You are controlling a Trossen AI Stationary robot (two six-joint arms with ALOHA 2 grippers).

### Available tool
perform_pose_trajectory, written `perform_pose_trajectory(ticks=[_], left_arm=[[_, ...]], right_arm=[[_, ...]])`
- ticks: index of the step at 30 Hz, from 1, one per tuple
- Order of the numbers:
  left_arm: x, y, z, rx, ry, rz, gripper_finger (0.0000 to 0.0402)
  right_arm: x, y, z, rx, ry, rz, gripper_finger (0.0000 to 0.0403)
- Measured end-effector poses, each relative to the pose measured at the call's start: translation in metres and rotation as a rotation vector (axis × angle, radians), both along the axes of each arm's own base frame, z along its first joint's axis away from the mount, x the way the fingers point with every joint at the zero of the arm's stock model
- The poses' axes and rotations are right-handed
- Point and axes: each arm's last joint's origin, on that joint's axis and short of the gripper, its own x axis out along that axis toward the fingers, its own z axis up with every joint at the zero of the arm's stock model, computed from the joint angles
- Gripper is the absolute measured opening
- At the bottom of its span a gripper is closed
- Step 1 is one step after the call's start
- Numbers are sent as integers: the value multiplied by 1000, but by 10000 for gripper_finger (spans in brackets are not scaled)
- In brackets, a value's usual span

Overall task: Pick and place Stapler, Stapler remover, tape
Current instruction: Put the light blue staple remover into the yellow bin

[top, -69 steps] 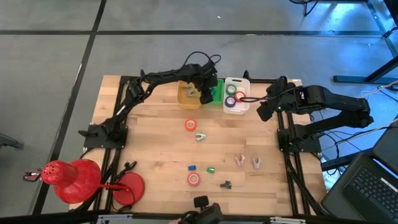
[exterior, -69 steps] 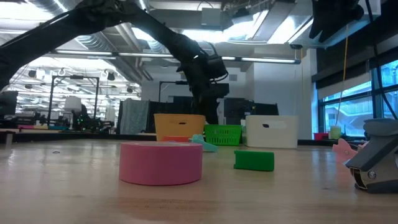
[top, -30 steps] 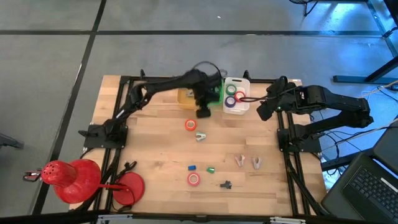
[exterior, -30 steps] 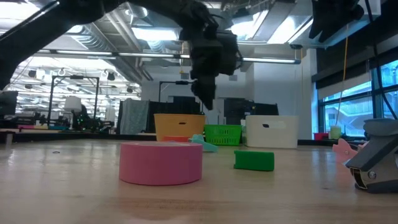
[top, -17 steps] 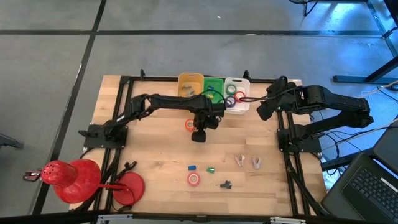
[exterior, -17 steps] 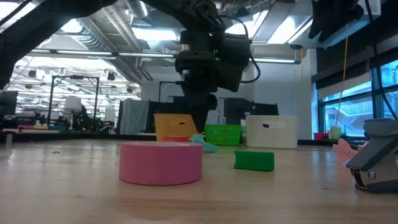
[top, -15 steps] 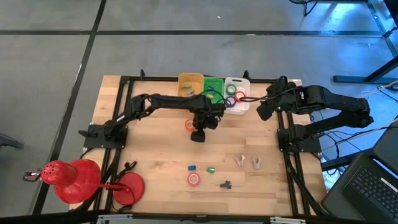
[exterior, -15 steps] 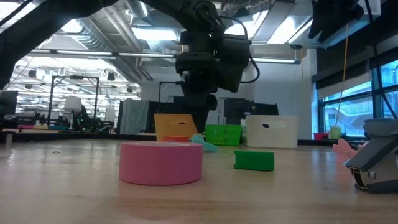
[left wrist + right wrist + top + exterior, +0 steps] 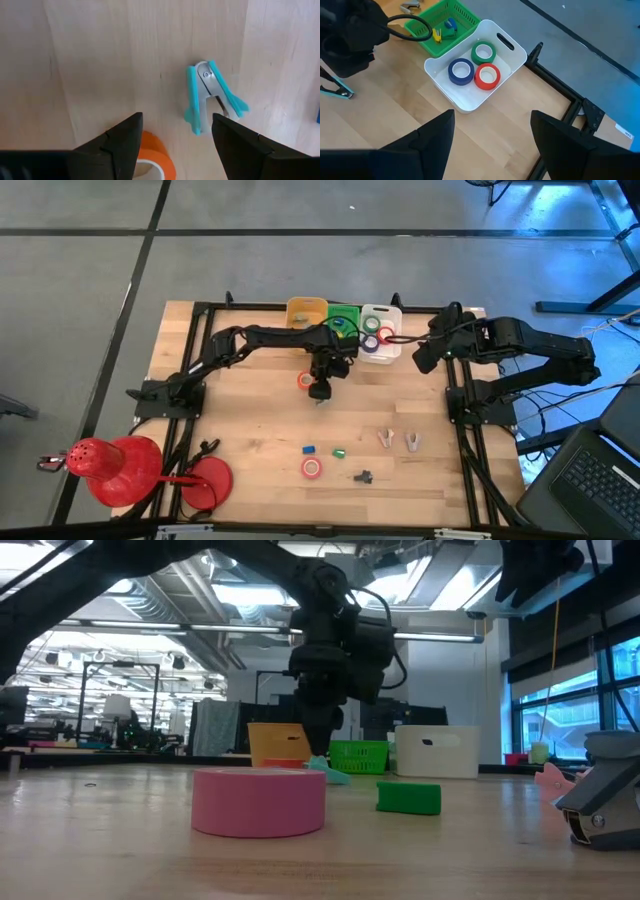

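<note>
My left gripper (image 9: 319, 391) hangs over the middle of the table (image 9: 250, 420) with its fingers (image 9: 125, 137) spread wide and nothing between them. My right gripper (image 9: 424, 360) waits wide open and empty too, off to the side of the white bin (image 9: 512, 52) that holds three tape rolls.

I take the teal stapler remover (image 9: 210, 97) as my landmark. It lies flat on the wood just ahead of my left fingers, jaws splayed. The biggest risk, I think, is coming down off-centre: one finger lands on a splayed handle and the remover skids or spins away. Next, the orange tape roll (image 9: 150, 162) sits close beside the remover, right under my near finger, so a careless descent could knock it or trap it along with the remover. Lastly, the handles are thin and slick; a shallow pinch could let the remover slip out on the lift towards the orange bin.
</note>
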Motion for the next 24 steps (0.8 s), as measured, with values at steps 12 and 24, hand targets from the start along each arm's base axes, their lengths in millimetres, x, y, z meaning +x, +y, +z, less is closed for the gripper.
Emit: perform_pose_trajectory(ticks=[12, 24], left_arm=[[2, -4, -10, -57, 11, -13, 190], [0, -4, -25, -63, 80, -33, 80]], right_arm=[[0, 0, 0, -10, 13, 15, 263], [0, 0, 0, -22, 13, 9, 263]])
